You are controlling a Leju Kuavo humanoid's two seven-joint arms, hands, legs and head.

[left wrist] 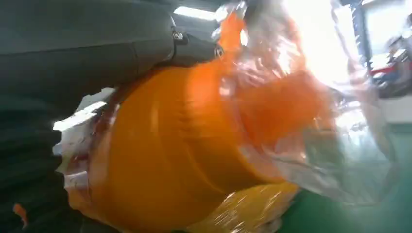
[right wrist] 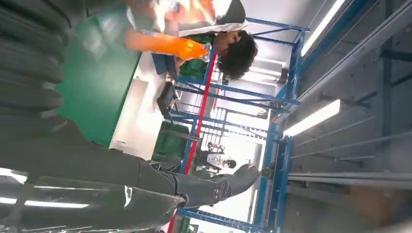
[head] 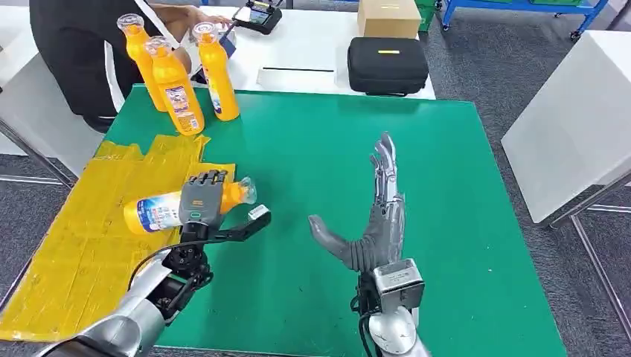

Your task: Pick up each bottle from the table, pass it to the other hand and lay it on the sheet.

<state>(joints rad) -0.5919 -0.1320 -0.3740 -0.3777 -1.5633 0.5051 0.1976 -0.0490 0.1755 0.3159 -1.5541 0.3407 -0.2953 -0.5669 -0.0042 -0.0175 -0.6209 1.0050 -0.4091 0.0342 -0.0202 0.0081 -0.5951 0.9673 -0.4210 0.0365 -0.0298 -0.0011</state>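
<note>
Your left hand (head: 201, 202) at eight o'clock has its fingers wrapped over the held bottle (head: 160, 211), which lies sideways above the edge of the yellow sheet (head: 82, 245), cap toward three o'clock. Your right hand (head: 379, 223) near five o'clock holds nothing, fingers straight and spread, thumb out toward the left hand. Farther off at eleven o'clock, three standing bottles (head: 182, 74) cluster on the green table (head: 320, 149), a person (head: 82, 44) just behind. At one o'clock sits a black case (head: 387, 65).
</note>
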